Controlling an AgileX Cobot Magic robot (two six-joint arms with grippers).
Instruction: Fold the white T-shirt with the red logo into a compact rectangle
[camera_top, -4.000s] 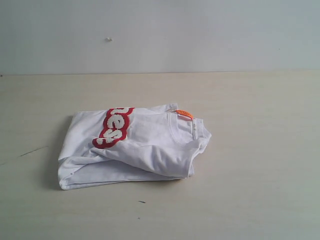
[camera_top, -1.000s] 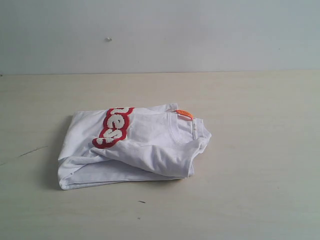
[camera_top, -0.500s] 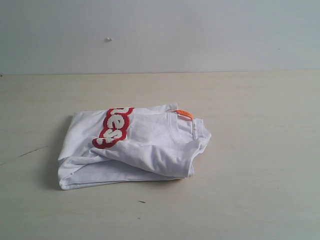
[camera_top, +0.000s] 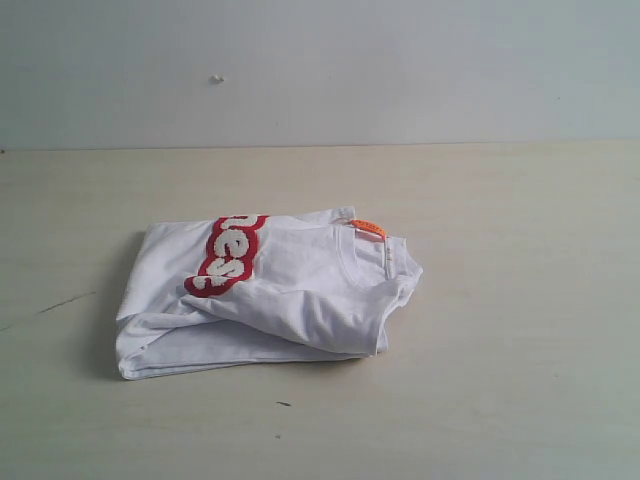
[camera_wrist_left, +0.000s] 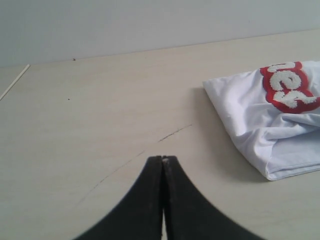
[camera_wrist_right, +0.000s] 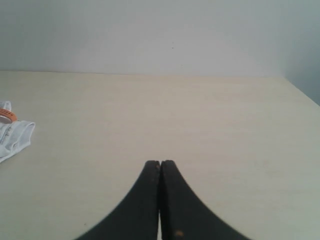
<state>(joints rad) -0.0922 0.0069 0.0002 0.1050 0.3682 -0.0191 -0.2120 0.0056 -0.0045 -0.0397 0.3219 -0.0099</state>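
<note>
The white T-shirt (camera_top: 290, 290) lies folded into a rough rectangle on the table, left of the middle in the exterior view. Part of the red logo (camera_top: 226, 255) shows on its top layer, and the orange neck tag (camera_top: 368, 228) sits at the far right corner by the collar. In the left wrist view the T-shirt (camera_wrist_left: 260, 120) and logo (camera_wrist_left: 287, 85) lie well off from my left gripper (camera_wrist_left: 163, 159), which is shut on nothing. My right gripper (camera_wrist_right: 160, 163) is shut and empty too; only the collar edge (camera_wrist_right: 12, 135) and tag (camera_wrist_right: 6, 115) show there. Neither arm appears in the exterior view.
The pale wooden table (camera_top: 500, 300) runs back to a plain wall (camera_top: 320, 60). A thin dark scratch (camera_top: 65, 302) marks the wood left of the shirt, and a small dark speck (camera_top: 284, 404) lies in front of it.
</note>
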